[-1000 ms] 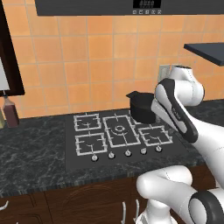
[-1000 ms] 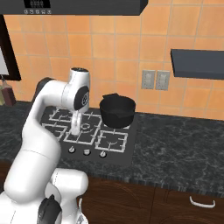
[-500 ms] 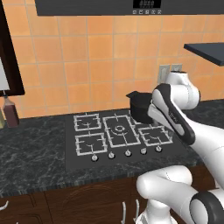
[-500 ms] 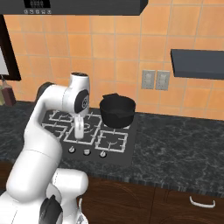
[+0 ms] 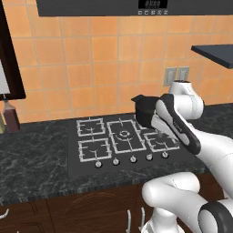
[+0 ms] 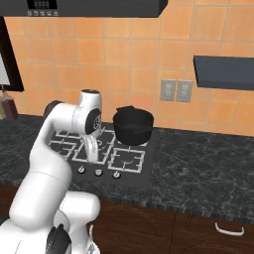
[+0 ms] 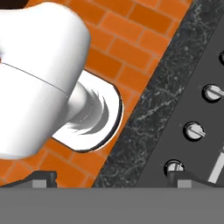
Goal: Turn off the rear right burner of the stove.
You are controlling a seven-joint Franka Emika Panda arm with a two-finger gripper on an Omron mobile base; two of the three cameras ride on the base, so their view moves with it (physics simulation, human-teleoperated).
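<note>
1. Two bottles stand far to the left of the claw against the orange tiled wall; the dark brown bottle (image 5: 11, 119) is the clearer one, on the dark speckled counter (image 5: 36, 159).
2. Nearer, still left of the claw, the stove (image 5: 75, 169) lies flat and black in the counter, its front-left burner (image 5: 94, 150) and rear-left burner (image 5: 90, 126) both bare.
3. Five round silver knobs (image 5: 133, 159) run along the stove's front edge, just in front of and below the claw; in the hand view three of them (image 7: 194, 130) pass along the right side, beside the counter's edge.
4. Larger and ringed, the middle burner (image 5: 122, 135) sits just left of the claw.
5. One claw (image 6: 92, 152) hangs from the white arm, pointing down over the stove just behind the knob row. Its fingers are spread; the tips in the hand view are cut by the frame's bottom.
6. Right of and behind the claw, the rear right burner (image 6: 150, 142) carries a black pot (image 6: 133, 126), which covers most of its grate.
7. Farther right on the wall is a pair of grey outlets (image 6: 176, 91), with a dark shelf (image 6: 223, 72) beyond.
</note>
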